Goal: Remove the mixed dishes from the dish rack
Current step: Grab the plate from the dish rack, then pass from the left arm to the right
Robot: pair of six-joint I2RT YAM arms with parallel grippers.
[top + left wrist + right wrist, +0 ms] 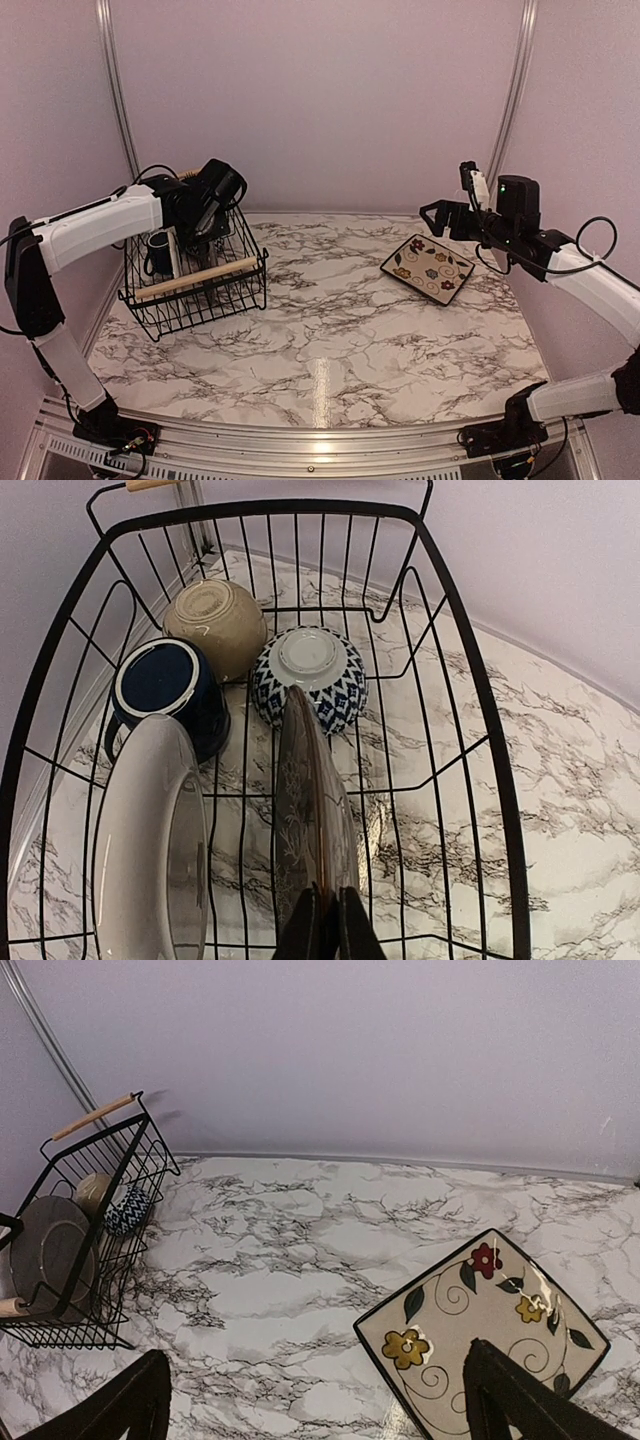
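Observation:
The dish rack stands at the table's left; it also shows in the left wrist view and the right wrist view. Inside it are a cream bowl, a blue patterned bowl, a navy mug, a pale round plate on edge, and a thin dark plate on edge. My left gripper reaches into the rack and is shut on the dark plate's upper rim. My right gripper is open and empty, raised above the table's right side.
A square cream plate with flowers and a dark rim lies flat on the marble table at the right, partly under my right gripper's finger. Pale walls close in the back and sides. Bare marble lies between rack and plate.

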